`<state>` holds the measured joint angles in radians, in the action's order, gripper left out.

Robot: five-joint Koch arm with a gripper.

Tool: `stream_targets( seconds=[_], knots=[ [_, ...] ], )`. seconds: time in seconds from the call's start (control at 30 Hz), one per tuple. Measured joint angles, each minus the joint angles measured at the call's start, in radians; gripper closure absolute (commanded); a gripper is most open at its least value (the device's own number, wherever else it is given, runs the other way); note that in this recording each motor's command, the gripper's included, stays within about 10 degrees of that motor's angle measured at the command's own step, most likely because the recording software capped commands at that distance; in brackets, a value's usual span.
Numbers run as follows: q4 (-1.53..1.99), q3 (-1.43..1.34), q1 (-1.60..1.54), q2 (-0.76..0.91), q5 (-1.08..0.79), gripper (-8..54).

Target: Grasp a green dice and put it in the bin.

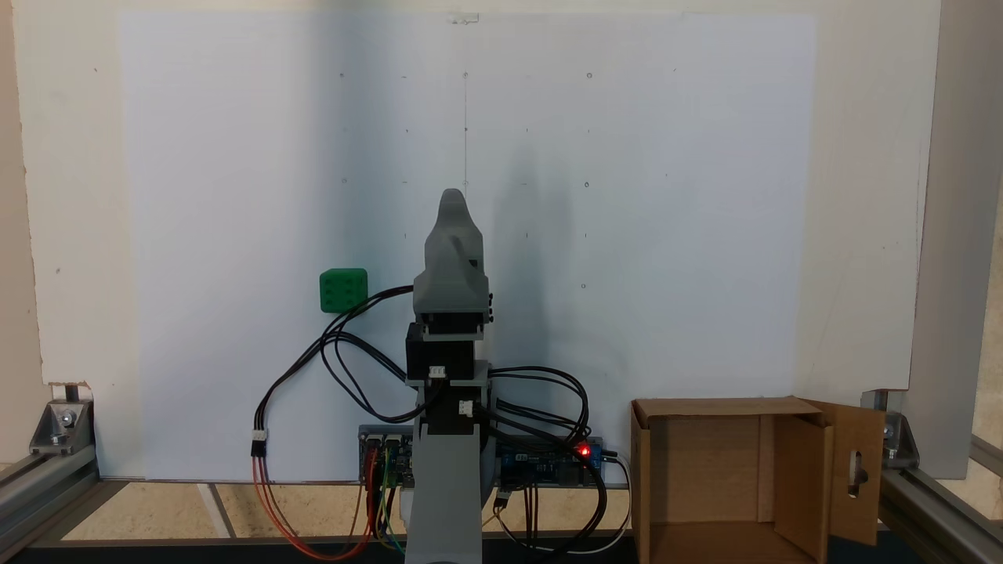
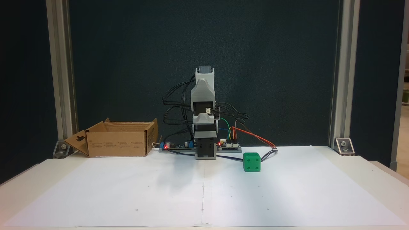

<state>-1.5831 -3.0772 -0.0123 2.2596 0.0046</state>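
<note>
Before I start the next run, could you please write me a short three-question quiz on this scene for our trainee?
1. True or false: the green dice lies inside the cardboard box.
2. In the fixed view from the front, on which side of the arm does the cardboard box stand? A) left B) right C) behind it
3. Fill in: the green dice rests on the white ____.

Key:
1. False; it sits outside the box, on the other side of the arm.
2. A.
3. paper.
</note>
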Motion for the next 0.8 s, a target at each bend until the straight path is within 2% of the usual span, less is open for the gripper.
stream_targets(
  seconds=[0.13, 0.8],
  knots=[
    [0.08, 0.0, 0.183, 0.0, 0.0, 0.9],
    [0.081, 0.0, 0.192, 0.0, 0.0, 0.9]
  ],
)
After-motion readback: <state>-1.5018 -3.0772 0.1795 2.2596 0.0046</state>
